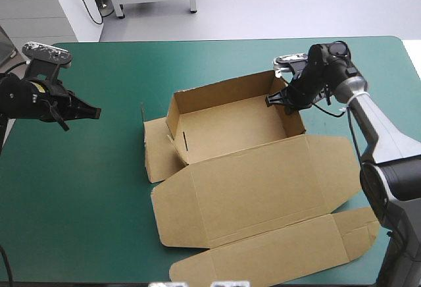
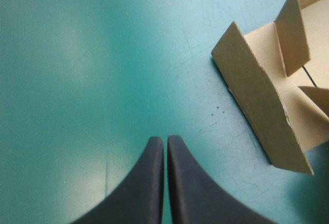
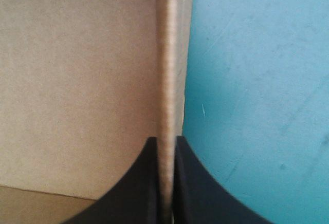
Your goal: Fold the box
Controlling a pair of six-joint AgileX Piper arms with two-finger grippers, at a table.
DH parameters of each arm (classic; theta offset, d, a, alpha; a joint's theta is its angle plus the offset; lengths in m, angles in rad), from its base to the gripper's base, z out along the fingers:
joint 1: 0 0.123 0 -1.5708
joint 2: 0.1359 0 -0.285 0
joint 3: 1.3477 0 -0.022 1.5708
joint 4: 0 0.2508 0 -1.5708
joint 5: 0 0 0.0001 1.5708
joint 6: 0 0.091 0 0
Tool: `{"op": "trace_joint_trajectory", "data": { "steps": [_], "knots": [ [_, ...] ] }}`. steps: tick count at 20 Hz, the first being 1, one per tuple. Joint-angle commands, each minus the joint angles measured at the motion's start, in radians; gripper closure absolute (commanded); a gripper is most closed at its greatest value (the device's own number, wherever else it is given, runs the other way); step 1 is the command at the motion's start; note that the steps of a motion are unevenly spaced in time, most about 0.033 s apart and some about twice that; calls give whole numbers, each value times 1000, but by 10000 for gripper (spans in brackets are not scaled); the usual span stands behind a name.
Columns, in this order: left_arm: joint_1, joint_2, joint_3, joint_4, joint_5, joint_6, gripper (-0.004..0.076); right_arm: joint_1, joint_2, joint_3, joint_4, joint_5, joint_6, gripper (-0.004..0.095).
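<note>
Right end effector point(image 3: 165, 141) pinches box point(image 1: 250, 182) wall.

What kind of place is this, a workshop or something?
Probably a robot test bench: one teal-green table, a single brown box with walls raised, the right claw shut on its wall, the left claw shut, apart.

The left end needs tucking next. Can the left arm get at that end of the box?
Probably yes: the left gripper hangs shut over bare teal-green cover, with nothing between it and the box's left flap. The right gripper pinches the opposite wall, clear of that path.
</note>
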Motion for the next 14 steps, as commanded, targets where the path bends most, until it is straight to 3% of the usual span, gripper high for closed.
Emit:
{"op": "trace_joint_trajectory", "data": {
  "steps": [1, 5, 8, 14],
  "knots": [
    [-3, -29, -24, 5, 3, -9, 717, -44, -125, -37, 65, 17, -72, 927],
    [-3, -29, -5, 119, 4, -12, 717, -148, -241, -37, 130, 33, -158, 928],
    [-3, -29, 95, 132, -64, -16, 717, -256, -354, -37, 278, 33, -233, 927],
    [-3, -29, 368, 30, -443, -143, 716, -295, -437, -37, 310, 33, -274, 929]
  ]
}}
